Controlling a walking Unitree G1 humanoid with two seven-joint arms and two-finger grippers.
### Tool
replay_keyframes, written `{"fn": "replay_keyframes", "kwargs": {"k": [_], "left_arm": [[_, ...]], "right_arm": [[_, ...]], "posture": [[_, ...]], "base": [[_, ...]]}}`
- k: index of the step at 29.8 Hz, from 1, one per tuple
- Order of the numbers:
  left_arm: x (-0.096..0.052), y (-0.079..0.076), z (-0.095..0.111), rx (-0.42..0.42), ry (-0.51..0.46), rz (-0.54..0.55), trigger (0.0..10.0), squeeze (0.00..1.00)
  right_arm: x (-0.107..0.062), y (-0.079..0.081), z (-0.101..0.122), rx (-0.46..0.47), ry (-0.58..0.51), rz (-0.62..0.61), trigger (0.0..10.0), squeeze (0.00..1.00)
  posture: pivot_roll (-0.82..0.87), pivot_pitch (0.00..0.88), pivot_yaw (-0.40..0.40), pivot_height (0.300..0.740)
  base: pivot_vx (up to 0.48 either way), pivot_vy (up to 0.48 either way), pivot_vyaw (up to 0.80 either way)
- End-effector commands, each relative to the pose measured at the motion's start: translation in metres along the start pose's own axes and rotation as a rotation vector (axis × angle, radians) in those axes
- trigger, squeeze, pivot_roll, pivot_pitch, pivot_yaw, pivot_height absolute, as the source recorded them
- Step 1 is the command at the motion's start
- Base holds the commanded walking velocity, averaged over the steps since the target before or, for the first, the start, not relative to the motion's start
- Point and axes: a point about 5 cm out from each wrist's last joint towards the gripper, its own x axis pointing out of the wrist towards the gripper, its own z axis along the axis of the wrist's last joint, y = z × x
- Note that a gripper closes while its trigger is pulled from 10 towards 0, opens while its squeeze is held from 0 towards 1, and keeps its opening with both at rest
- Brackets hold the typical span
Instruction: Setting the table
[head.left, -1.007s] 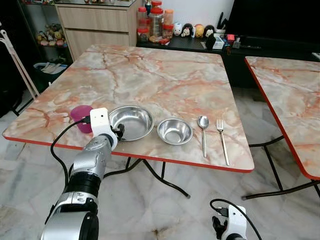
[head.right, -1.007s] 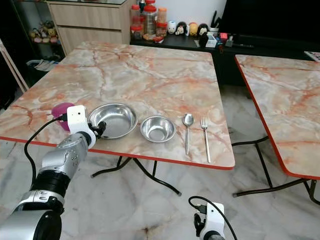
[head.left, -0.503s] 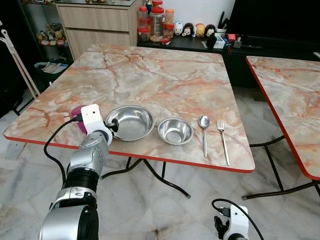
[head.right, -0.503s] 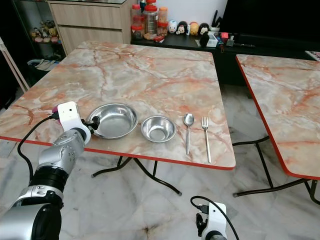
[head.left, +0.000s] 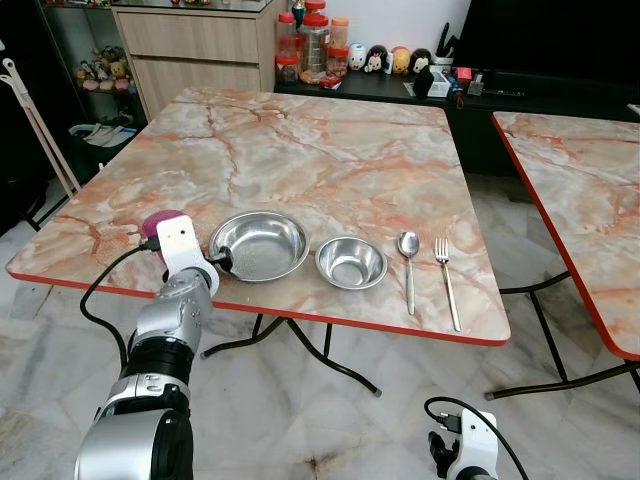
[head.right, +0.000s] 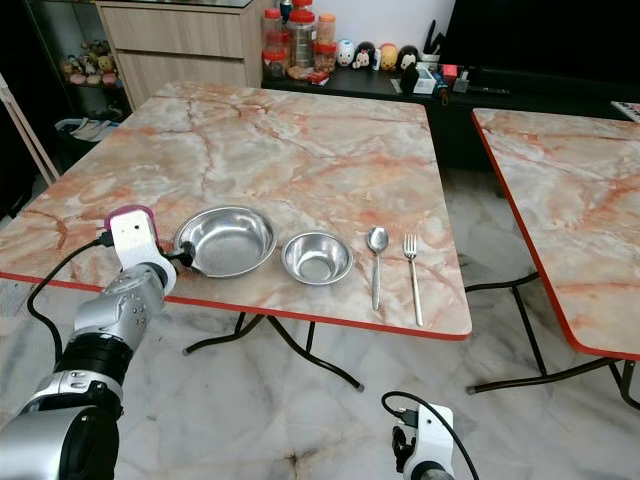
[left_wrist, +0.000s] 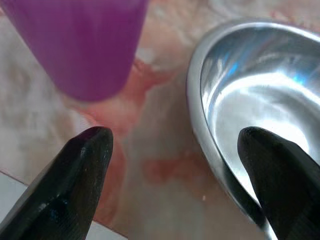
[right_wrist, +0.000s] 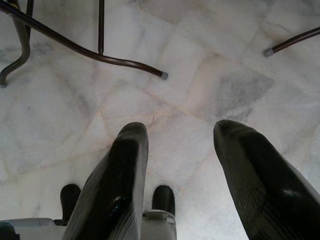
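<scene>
The left tool (left_wrist: 175, 165) hovers open and empty between purple cup (left_wrist: 80, 45) and big bowl (left_wrist: 250, 110); probably it should centre on the bowl's rim before closing.

Head stereo pair looking forward and down over the same marbled tabletop (head.left: 330, 150), left wrist camera pressed close between purple cup (left_wrist: 75, 45) and large steel bowl (left_wrist: 255, 110), right wrist camera hanging low, facing the tiled floor (right_wrist: 200, 75)
</scene>
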Motion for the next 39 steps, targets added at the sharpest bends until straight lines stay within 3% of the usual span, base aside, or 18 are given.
{"fn": "replay_keyframes", "kwargs": {"k": [1, 7, 16, 17, 18, 19, 20, 39], "left_arm": [[0.001, -0.006, 0.002, -0.014, 0.011, -0.019, 10.0, 0.00], [0.002, -0.013, -0.002, -0.089, 0.046, -0.063, 10.0, 0.00], [0.004, -0.017, 0.001, -0.113, 0.051, -0.083, 9.9, 0.00], [0.004, -0.018, 0.001, -0.114, 0.052, -0.085, 4.2, 0.00], [0.004, -0.018, 0.001, -0.114, 0.052, -0.085, 4.2, 0.00], [0.004, -0.018, 0.001, -0.115, 0.052, -0.086, 2.6, 0.00], [0.005, -0.018, 0.001, -0.115, 0.054, -0.088, 0.0, 0.00], [0.005, -0.021, 0.001, -0.122, 0.066, -0.109, 0.0, 0.00]], "right_arm": [[0.000, -0.004, 0.003, 0.004, -0.015, -0.014, 10.0, 0.00], [0.000, -0.004, 0.002, 0.006, -0.014, -0.014, 10.0, 0.00], [0.000, -0.004, 0.002, 0.006, -0.014, -0.014, 10.0, 0.00], [-0.001, -0.004, 0.001, 0.007, -0.013, -0.014, 10.0, 0.00], [-0.001, -0.004, 0.001, 0.007, -0.013, -0.014, 10.0, 0.00], [-0.001, -0.004, 0.001, 0.008, -0.012, -0.015, 10.0, 0.00], [-0.001, -0.004, 0.000, 0.009, -0.011, -0.015, 10.0, 0.00], [-0.002, -0.001, -0.004, 0.017, 0.000, -0.013, 10.0, 0.00]], "posture": [[0.00, 0.000, -0.047, 0.728], [0.00, 0.000, -0.046, 0.728], [-0.01, 0.000, -0.040, 0.728], [-0.01, 0.000, -0.038, 0.728], [-0.01, 0.000, -0.038, 0.728], [-0.01, 0.000, -0.038, 0.728], [-0.01, 0.000, -0.035, 0.728], [-0.01, 0.000, -0.026, 0.728]], "base": [[0.000, 0.000, 0.00], [0.000, 0.000, 0.00], [0.000, 0.000, 0.00], [0.000, 0.000, 0.00], [0.000, 0.000, 0.00], [0.000, 0.000, 0.00], [0.000, 0.000, 0.00], [0.000, 0.000, 0.00]]}}
